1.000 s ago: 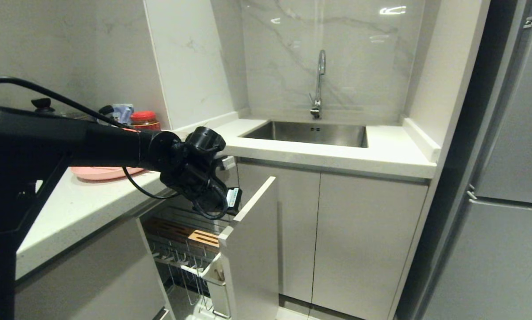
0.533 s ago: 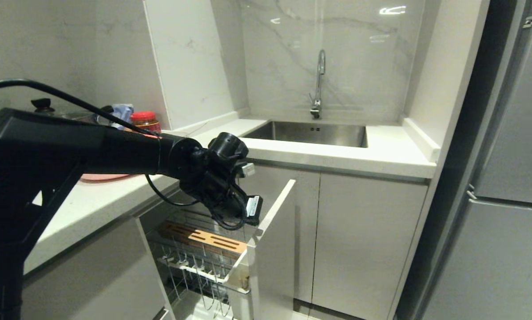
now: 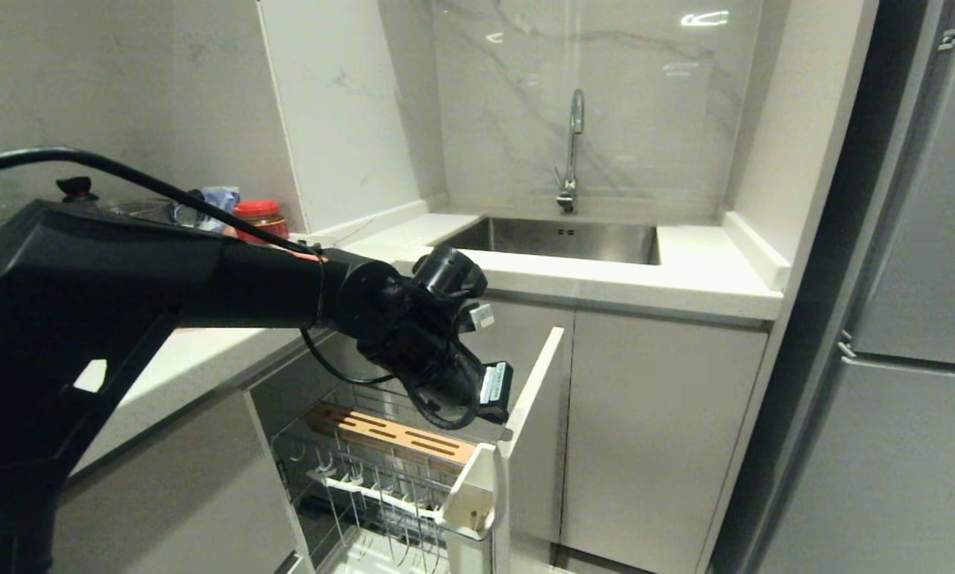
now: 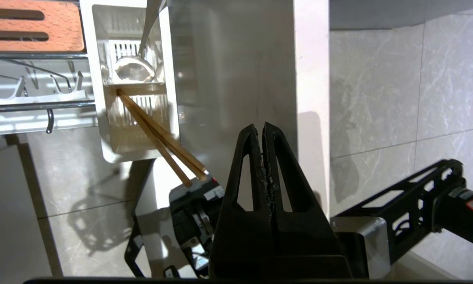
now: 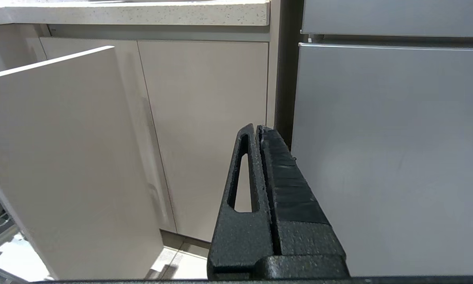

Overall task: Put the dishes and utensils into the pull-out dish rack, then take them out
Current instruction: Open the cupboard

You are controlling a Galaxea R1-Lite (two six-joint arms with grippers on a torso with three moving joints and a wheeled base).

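Above the pull-out dish rack (image 3: 414,470), the left gripper (image 4: 263,130) hangs (fingers closed, empty).

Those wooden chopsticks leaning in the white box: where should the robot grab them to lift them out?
Probably by the free upper ends of the chopsticks, coming from above. They slant out over the rim of the cutlery box, while their lower ends sit deep inside it, walled in.

Head view downward; wrist views sharing the front panel (image 5: 62,157).
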